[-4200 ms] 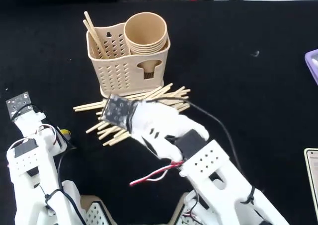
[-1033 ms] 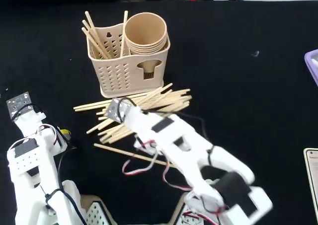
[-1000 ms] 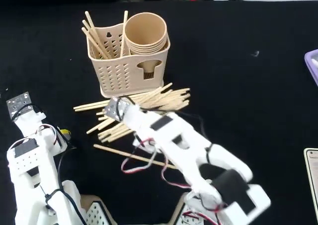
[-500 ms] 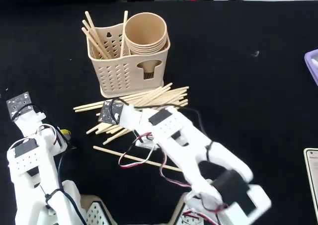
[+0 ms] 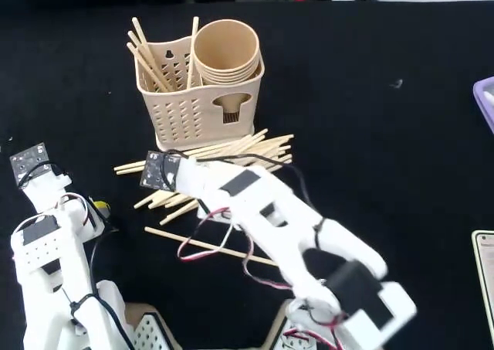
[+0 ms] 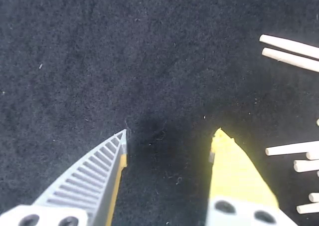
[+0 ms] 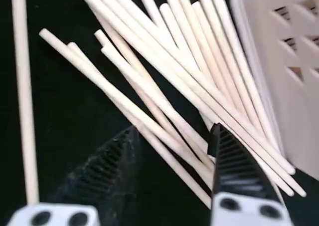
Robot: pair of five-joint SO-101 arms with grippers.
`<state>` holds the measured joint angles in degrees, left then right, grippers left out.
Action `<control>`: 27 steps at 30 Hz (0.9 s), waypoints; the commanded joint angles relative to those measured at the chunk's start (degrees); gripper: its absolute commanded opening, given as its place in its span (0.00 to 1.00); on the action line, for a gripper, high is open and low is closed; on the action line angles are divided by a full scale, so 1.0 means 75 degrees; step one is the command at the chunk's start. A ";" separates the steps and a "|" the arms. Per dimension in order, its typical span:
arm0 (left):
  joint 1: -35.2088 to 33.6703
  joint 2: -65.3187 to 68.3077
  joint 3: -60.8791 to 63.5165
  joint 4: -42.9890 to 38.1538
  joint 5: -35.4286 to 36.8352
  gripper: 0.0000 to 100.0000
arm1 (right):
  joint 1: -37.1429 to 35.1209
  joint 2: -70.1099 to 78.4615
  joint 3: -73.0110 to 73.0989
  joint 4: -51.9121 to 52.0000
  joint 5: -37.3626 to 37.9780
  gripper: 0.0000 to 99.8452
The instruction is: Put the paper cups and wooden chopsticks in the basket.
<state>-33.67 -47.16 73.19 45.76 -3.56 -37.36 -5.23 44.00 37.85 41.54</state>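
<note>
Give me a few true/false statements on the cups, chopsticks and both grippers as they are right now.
1. The paper cups sit stacked inside the basket. True.
2. The right gripper is shut on a chopstick. False: its fingers are open just above the loose chopsticks.
3. Every chopstick is already in the basket. False: some chopsticks lean in it beside the cups, but the loose chopsticks lie on the table in front of it.
4. The left gripper is open over bare table. True.
</note>
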 commanded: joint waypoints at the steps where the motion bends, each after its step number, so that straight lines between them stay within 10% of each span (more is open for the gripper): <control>1: 0.0064 -0.0152 -0.0076 -0.0035 0.0035 0.27 | -0.0035 0.0440 -0.0709 -0.0152 0.0023 0.29; 8: 0.0064 -0.0152 -0.0076 -0.0023 0.0035 0.27 | 0.0012 0.1049 -0.0815 0.0328 0.0281 0.28; 15: 0.0064 -0.0152 -0.0076 -0.0035 0.0035 0.27 | 0.0035 0.0826 -0.0756 0.1289 0.0809 0.01; 27: 0.0064 -0.0152 -0.0076 -0.0047 0.0035 0.27 | 0.0363 -0.1213 -0.0381 0.1664 0.0293 0.01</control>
<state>-33.67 -47.16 73.19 45.76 -3.56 -35.60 -8.31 40.40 49.98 44.44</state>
